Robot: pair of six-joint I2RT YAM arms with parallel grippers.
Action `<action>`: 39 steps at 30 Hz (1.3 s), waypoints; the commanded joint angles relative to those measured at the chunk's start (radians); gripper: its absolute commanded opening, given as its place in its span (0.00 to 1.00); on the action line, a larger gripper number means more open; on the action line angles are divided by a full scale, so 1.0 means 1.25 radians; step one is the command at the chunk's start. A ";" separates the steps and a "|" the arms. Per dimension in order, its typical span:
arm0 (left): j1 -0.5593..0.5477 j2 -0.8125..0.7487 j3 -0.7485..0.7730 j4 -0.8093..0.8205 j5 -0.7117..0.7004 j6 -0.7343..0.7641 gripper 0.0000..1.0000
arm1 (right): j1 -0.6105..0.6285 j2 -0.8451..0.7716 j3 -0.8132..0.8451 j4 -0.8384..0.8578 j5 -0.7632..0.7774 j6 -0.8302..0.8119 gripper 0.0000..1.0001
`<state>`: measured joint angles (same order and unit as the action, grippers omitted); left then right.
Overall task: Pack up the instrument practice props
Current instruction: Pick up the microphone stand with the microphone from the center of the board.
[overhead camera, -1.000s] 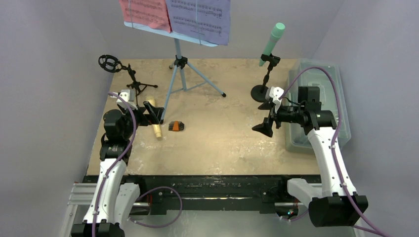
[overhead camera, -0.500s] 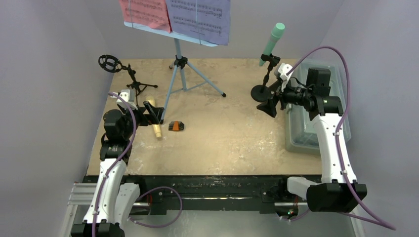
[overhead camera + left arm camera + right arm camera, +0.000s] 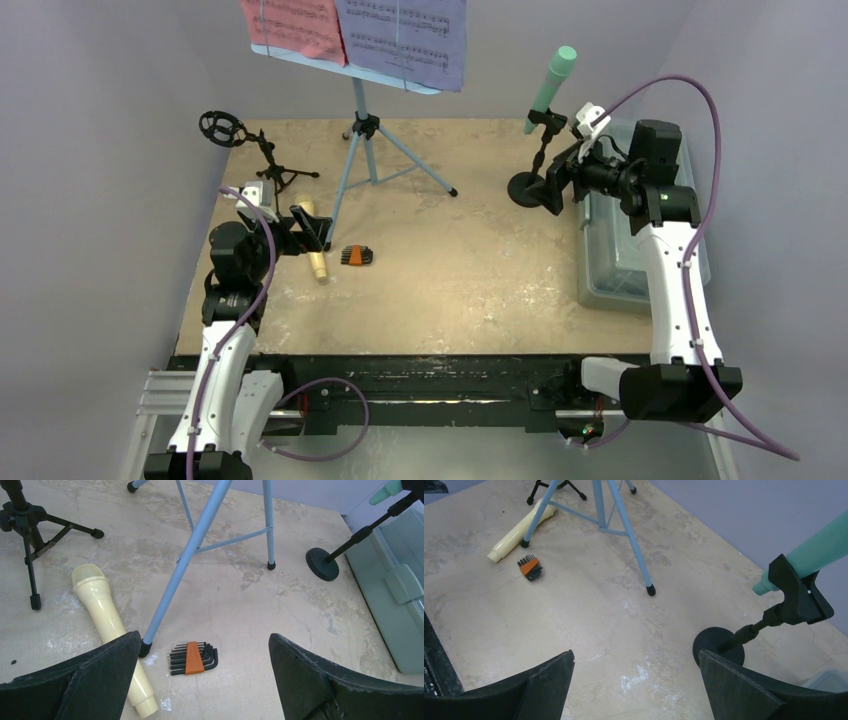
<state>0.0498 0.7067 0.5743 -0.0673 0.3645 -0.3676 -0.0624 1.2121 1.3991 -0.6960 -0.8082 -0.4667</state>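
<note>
While mint-green microphone (image 3: 553, 85) stands beside it, grey tub (image 3: 603, 280) partly arm-hidden.

Mottled beige tabletop (image 3: 450, 280) — on it stand a light-blue tripod (image 3: 363, 130), a small black tripod (image 3: 272, 170), a round-based black stand (image 3: 527, 188) and a translucent grey tub (image 3: 608, 288); a pale-yellow microphone (image 3: 107, 625) and orange hex-key set (image 3: 356, 256) lie flat.

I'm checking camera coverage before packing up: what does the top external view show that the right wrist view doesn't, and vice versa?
Only top external: the red page and purple page atop the light-blue tripod, and the ring mount on the black tripod. Only right wrist: nothing new, just the open right gripper close up. Both: the mint-green microphone, the yellow microphone lying flat, and the hex key set.
</note>
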 commanded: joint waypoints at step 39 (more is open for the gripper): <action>-0.003 0.002 0.013 0.029 0.028 -0.009 1.00 | -0.014 0.176 0.186 0.151 0.224 0.107 0.99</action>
<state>0.0498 0.7105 0.5743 -0.0685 0.3832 -0.3676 -0.0742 1.3727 1.5639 -0.5434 -0.6231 -0.2970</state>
